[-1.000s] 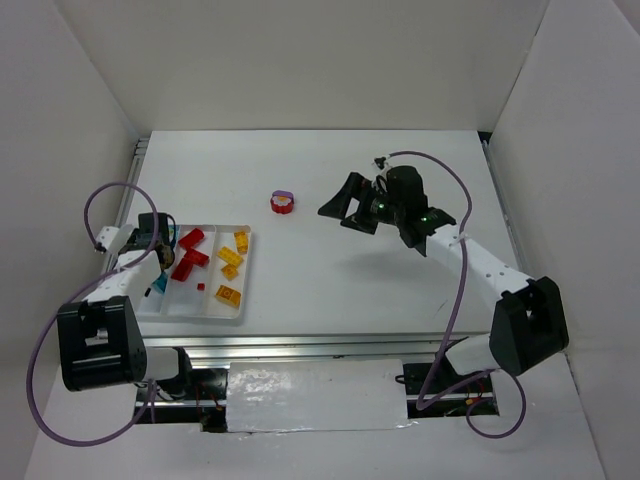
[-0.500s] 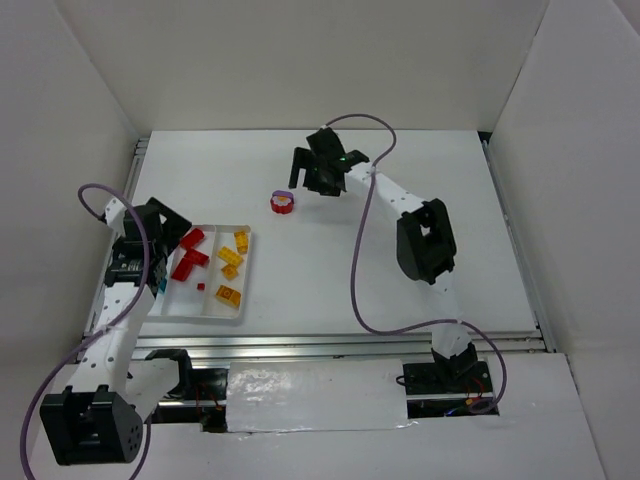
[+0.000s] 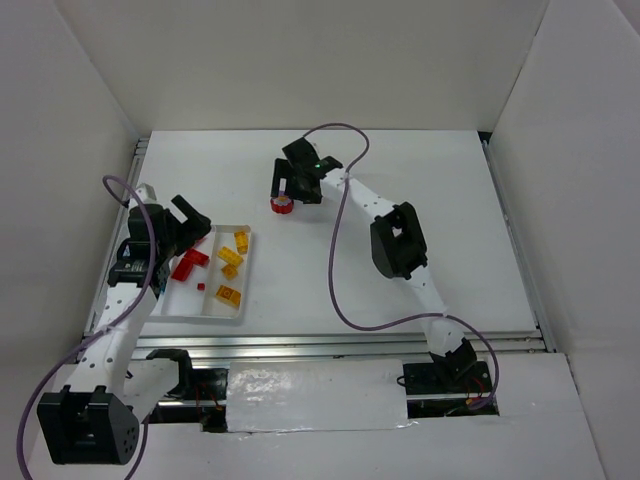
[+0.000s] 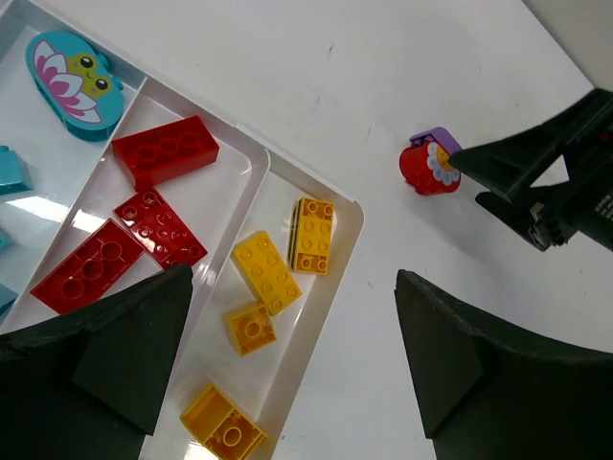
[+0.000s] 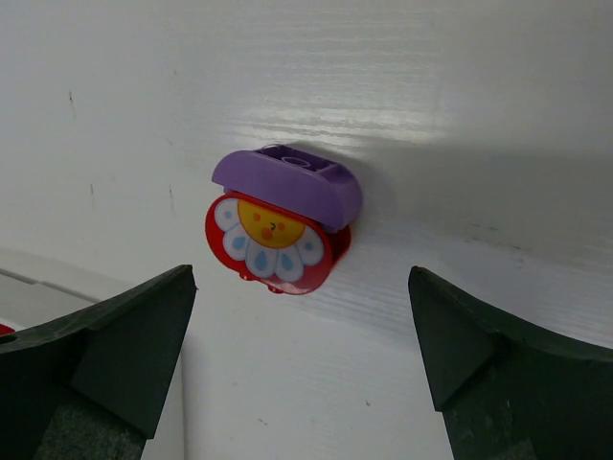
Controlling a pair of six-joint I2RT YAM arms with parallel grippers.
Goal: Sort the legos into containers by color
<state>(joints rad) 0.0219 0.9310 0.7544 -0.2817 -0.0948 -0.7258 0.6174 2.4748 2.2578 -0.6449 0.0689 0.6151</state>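
A rounded red lego with a flower face and a purple lego on top of it stands on the table. My right gripper is open just in front of this pair, fingers to either side and not touching. It also shows from above. The white tray of containers lies at the left. It holds red legos, yellow legos and a teal flower lego, each colour in its own compartment. Over the tray hangs my left gripper, open and holding nothing.
The red and purple pair sits to the right of the tray, beyond its far corner, with the right gripper's black fingers beside it. White walls close in the table on three sides. A metal rail runs along the near edge.
The right arm moved left and came down, ending at the red and purple pair. The left gripper rose and shifted right over the tray.
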